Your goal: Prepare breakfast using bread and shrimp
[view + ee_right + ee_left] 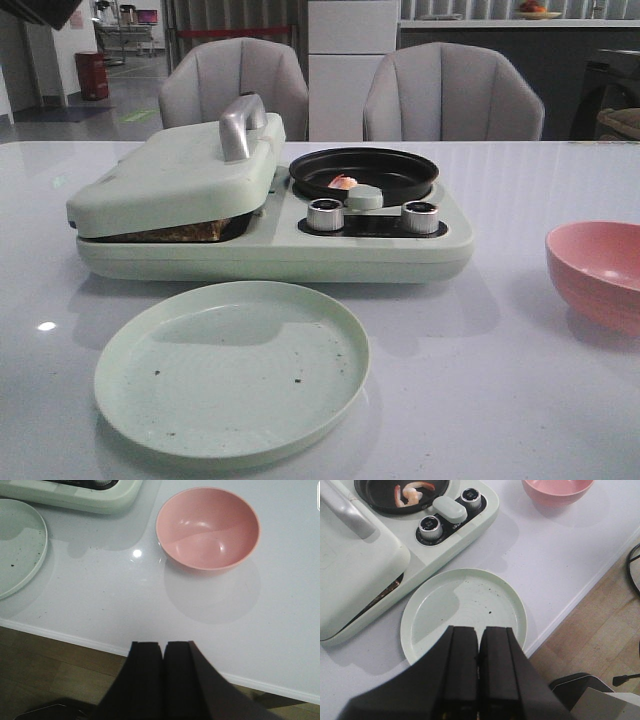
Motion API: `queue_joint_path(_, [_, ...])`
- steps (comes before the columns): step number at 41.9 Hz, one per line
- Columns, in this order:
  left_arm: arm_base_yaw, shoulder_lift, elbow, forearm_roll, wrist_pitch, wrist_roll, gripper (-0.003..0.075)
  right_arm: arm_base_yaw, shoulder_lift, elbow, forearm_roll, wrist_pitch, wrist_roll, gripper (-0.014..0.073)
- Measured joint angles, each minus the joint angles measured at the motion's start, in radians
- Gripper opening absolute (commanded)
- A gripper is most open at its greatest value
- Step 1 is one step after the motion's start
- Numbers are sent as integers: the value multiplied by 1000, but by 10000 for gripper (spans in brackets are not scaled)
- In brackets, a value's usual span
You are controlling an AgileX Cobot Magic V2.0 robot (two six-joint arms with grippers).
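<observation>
The shrimp [343, 183] lies in the black round pan [364, 172] of the pale green breakfast maker [280, 240]; it also shows in the left wrist view [409, 493]. The bread is mostly hidden under the closed lid [175, 180]; only a brown crust edge [180, 233] shows at the gap. My left gripper [479, 629] is shut and empty, held above the near rim of the empty green plate [465, 611]. My right gripper [163, 644] is shut and empty over the table's front edge, short of the pink bowl [208, 527]. Only part of my left gripper shows in the front view.
The green plate [232, 368] with dark crumbs lies in front of the maker. The pink bowl [598, 272] stands at the right. Two silver knobs [325, 214] sit on the maker's front. Two grey chairs [452, 95] stand behind the table.
</observation>
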Motion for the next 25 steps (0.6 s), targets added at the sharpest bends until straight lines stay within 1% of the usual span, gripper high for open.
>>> queue_joint_path(8, [0, 0, 0, 0, -3, 0, 112, 0, 0, 0, 0, 0, 2, 48])
queue_joint_path(12, [25, -5, 2, 28, -19, 0, 112, 0, 0, 0, 0, 0, 2, 48])
queue_joint_path(16, [92, -32, 23, 54, -50, 0, 112, 0, 0, 0, 0, 0, 2, 48])
queue_joint_path(18, [142, -51, 47, 58, -81, 0, 112, 0, 0, 0, 0, 0, 2, 48])
queue_joint_path(21, [208, -88, 97, 66, -148, 0, 112, 0, 0, 0, 2, 0, 2, 48])
queue_joint_path(25, [306, -163, 203, 69, -280, 0, 112, 0, 0, 0, 2, 0, 2, 48])
